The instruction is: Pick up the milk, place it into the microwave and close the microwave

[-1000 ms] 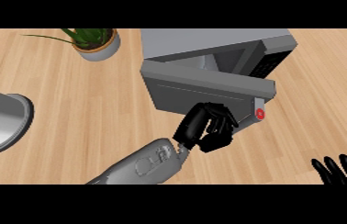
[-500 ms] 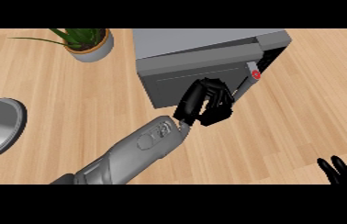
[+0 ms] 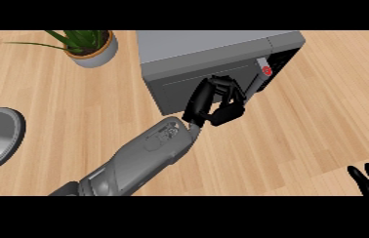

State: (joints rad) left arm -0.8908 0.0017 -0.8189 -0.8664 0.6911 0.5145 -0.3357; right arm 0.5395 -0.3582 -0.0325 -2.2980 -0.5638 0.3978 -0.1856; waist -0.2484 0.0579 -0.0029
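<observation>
— Where is the left hand [image 3: 216,103]?

— It sits at the middle of the head view, at the end of a grey forearm [image 3: 140,159] that comes up from the lower left. Its black fingers [image 3: 229,88] are curled against the front of the microwave door [image 3: 198,83], and nothing shows held inside them.

— And the other one?

— Only the fingertips of the right hand [image 3: 358,176] show, at the lower right corner, pointing up, resting apart from everything. Whether that hand is open or closed, I cannot tell.

— The microwave itself?

— The microwave [image 3: 216,49] is a grey box at the top centre. Its door stands shut, with a narrow dark control panel at the right side.

— Where is the milk?

— I cannot see it. It may lie behind the door, but the shut door hides the inside.

— Any writing or labels?

— There is a small red round mark [image 3: 266,70] on the door's right end, beside the control panel. If it bears letters, they are too small to read.

— The surroundings?

— The worktop [image 3: 288,134] is pale wood planking. A potted plant [image 3: 88,44] stands at the upper left, well apart from the microwave, and the rim of a grey round dish [image 3: 9,134] shows at the left edge.
</observation>
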